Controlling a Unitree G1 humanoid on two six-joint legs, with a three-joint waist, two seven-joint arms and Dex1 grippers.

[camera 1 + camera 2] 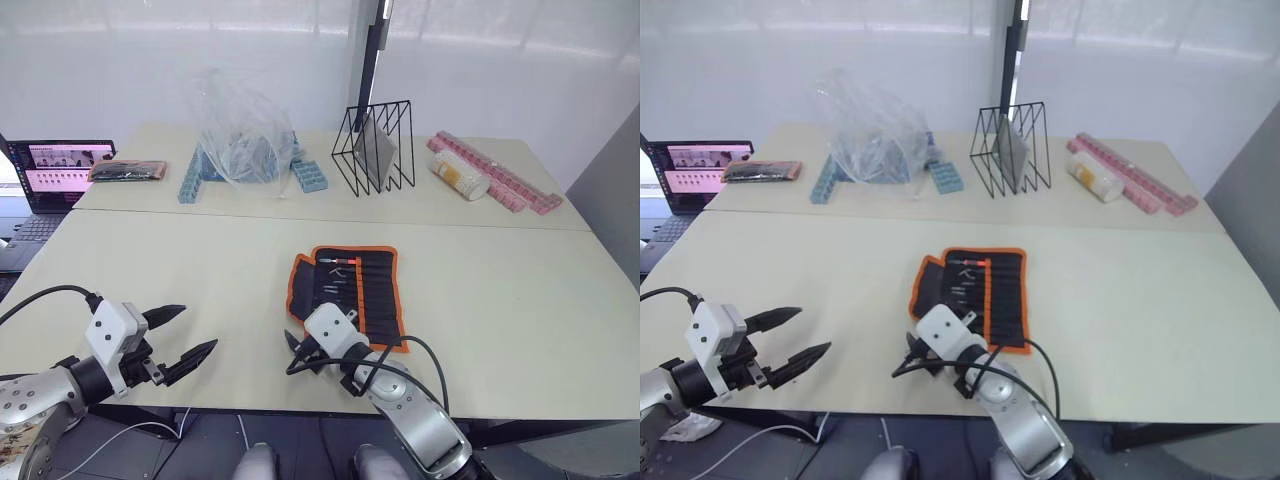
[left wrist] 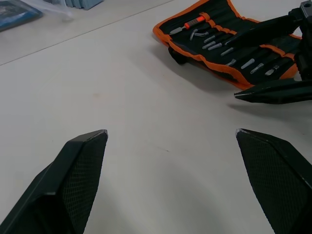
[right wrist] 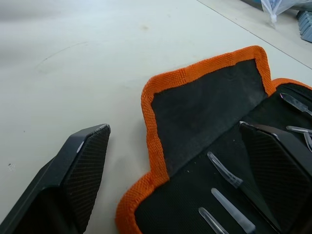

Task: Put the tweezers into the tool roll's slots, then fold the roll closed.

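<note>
Right gripper (image 1: pixel 306 352), jaws open and empty, at the near left corner of the tool roll (image 1: pixel 352 292), which lies unfolded mid-desk (image 1: pixel 500 300). Left gripper (image 1: pixel 180 340) open, well apart. Silver tips fill the slots (image 2: pixel 229 46); folding apparently remains.

The left arm reaches in from the near left, its silver forearm ending in a white wrist block and a black two-fingered left gripper (image 1: pixel 188 335) whose fingers are spread wide apart, pointing right. The right arm comes up from the near centre, bent inward, with a cable looping beside it. Its black two-fingered right gripper (image 3: pixel 180 165) has its fingers parted.
</note>
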